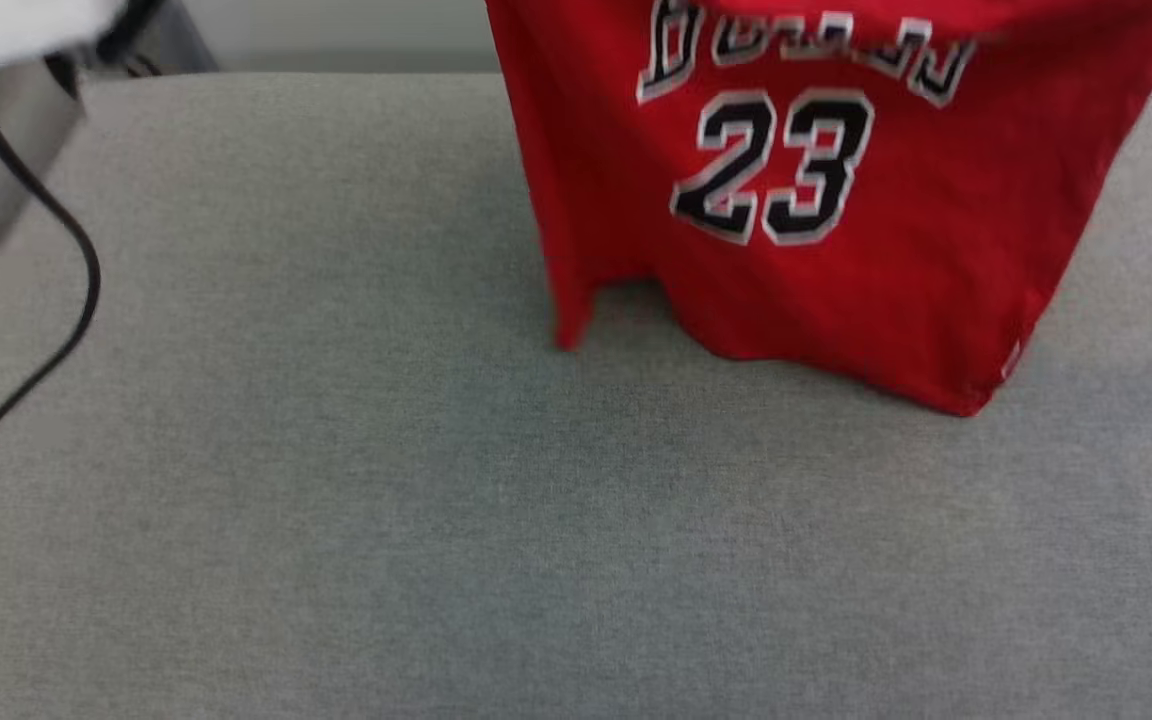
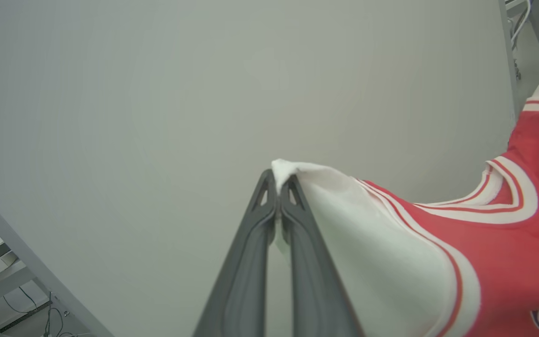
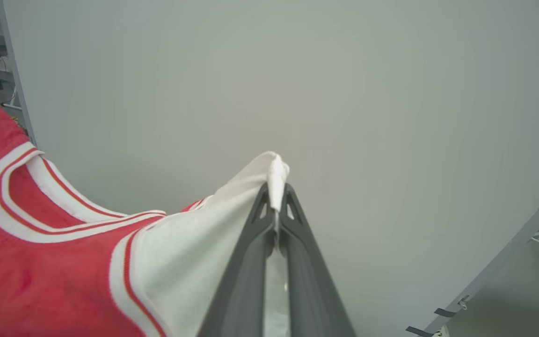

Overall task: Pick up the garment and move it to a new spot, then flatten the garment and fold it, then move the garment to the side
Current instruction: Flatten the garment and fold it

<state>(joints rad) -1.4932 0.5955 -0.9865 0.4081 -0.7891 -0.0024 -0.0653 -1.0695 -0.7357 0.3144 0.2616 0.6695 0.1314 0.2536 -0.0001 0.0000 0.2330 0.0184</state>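
Garment cloth is pinched at two points, one in each claw. In the left wrist view the left claw has its two long dark fingers pressed together with no gap at the tips, and a small tuft of the white short sleeve pokes out just past them at 12 o'clock. From that pinch the sleeve runs out toward 4 o'clock, crosses a red-and-white striped band and meets the red body. The striped neck trim curves at 3 o'clock. In the right wrist view the right claw is closed just as tightly on the other white sleeve, with a fold of it standing up between the tips. Here the cloth falls away toward 8 o'clock, past the striped band to the red body and the curved neck trim at 9 o'clock. Behind both claws stands a plain pale grey wall, with slanted grey frame bars low at the picture edges. In the head view the garment, a red jersey-style T-shirt, hangs spread at 1 o'clock with its front to the camera. It shows the black, white-outlined number 23 and, above it, lettering cut by the top edge. Its lower hem reaches down to the grey fabric-covered worktop, lower at the 4 o'clock corner. I cannot tell whether it touches the surface. A thin black cable loops across the worktop at 9 o'clock, well apart from the garment.
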